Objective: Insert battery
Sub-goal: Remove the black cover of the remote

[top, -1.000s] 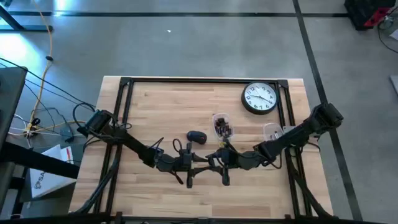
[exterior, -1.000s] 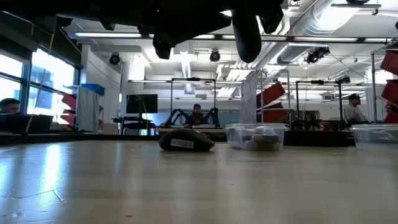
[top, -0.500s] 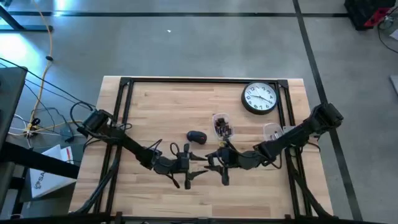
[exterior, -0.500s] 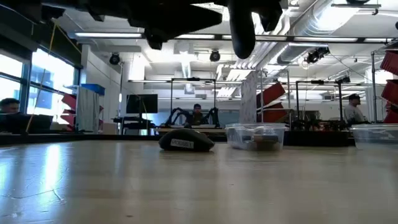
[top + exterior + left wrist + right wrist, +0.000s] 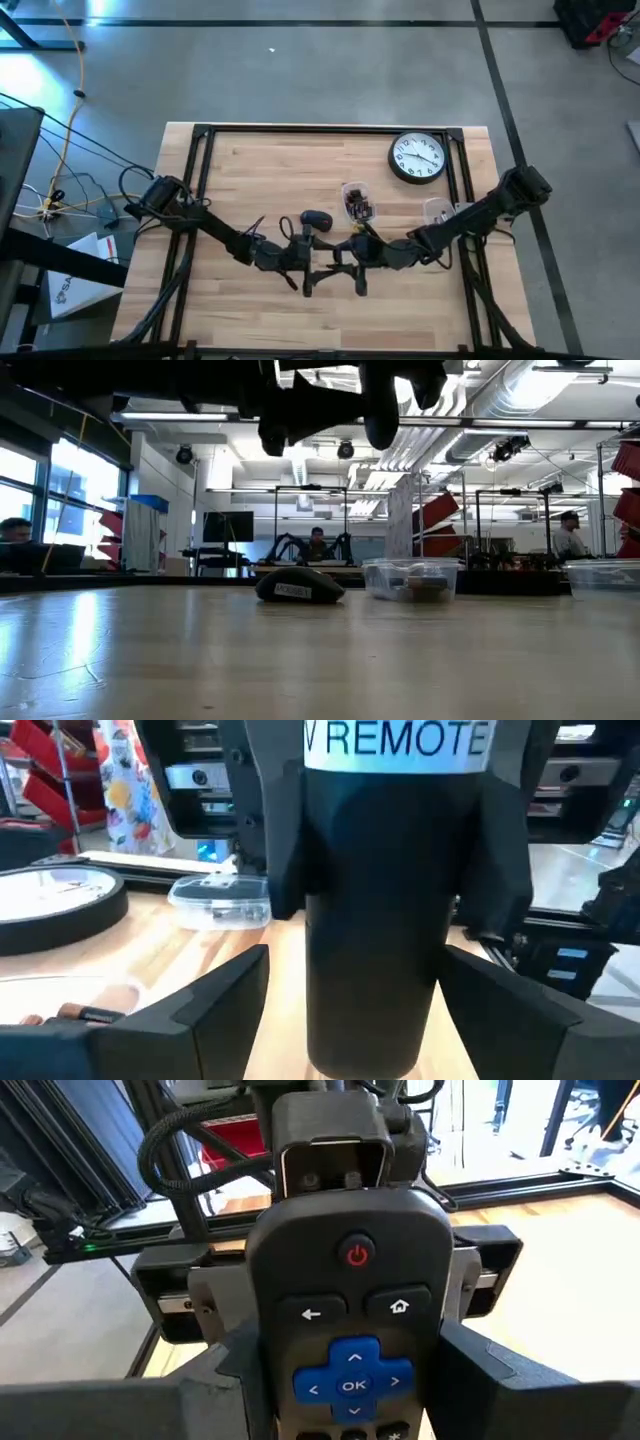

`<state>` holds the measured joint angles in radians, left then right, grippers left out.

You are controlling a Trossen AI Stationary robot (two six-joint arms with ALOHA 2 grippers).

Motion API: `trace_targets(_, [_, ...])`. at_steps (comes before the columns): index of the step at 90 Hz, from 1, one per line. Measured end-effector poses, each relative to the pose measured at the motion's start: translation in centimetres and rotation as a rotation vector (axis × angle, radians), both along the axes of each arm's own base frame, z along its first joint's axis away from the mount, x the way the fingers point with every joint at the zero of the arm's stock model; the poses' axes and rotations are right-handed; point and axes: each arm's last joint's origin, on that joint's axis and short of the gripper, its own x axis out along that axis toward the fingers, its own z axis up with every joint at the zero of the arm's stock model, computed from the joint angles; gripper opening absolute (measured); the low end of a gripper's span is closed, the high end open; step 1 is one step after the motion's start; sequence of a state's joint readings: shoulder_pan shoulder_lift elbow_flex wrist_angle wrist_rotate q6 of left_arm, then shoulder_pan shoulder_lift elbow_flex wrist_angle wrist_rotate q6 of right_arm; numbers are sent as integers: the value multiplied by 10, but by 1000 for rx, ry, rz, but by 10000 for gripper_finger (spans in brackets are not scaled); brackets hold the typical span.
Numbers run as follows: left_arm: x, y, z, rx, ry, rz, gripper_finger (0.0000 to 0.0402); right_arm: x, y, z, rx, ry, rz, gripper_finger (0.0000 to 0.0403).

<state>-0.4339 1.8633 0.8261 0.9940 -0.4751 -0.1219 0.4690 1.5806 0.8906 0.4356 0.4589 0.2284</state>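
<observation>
The right gripper (image 5: 352, 262) is clenched on the remote (image 5: 352, 1340), held up off the table just near-side of the battery tub (image 5: 356, 201). The left gripper (image 5: 312, 268) is facing its back, fingers spread, empty. Looks like the handover/inspection step; next it needs a battery.

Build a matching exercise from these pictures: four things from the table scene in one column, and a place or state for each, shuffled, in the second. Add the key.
Things
1. remote control
2. wall clock
3. black computer mouse
4. small clear tub of batteries

Places or states
A. lies face up at the table's far right corner
B. held above the table in the right gripper, buttons toward that arm's wrist camera
C. stands on the table just right of the computer mouse
D. lies on the wood, in front of the left gripper

Pairs: 1-B, 2-A, 3-D, 4-C
</observation>
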Motion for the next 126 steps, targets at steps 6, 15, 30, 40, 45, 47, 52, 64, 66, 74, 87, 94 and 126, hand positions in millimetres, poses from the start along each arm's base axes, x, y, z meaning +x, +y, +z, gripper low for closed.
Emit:
trace_targets(6, [1,1,-1,2,4,0,271,0,0,1,2,-13,0,164])
trace_targets(15, [1,1,-3,3,4,0,271,1,0,4,-2,-35,2,164])
trace_targets(30, [1,1,-2,3,2,8,267,1,0,4,-6,-42,3,164])
trace_targets(40, [1,1,-3,4,5,8,236,1,0,4,-7,-42,1,164])
trace_targets(45, [1,1,-3,5,6,7,208,1,0,4,-9,-42,-5,164])
trace_targets(47, [1,0,-3,5,7,6,195,1,0,4,-9,-42,-6,164])
trace_targets(52, [1,0,-3,8,8,5,161,1,0,4,-8,-42,-5,164])
trace_targets(64, [-2,-4,-1,23,15,0,147,1,0,4,-7,-41,3,165])
trace_targets(66, [-3,-4,0,26,19,-1,147,1,0,4,-7,-39,2,165])
trace_targets(74, [-7,-6,5,43,48,10,147,1,0,3,-10,-32,4,166])
trace_targets(87, [-15,-7,14,66,115,15,147,1,0,2,-2,-22,9,166])
trace_targets(94, [-20,-4,20,66,158,17,147,1,0,2,-1,-16,24,166])
trace_targets(126, [-29,1,40,58,166,9,146,1,-3,-1,6,16,34,223])
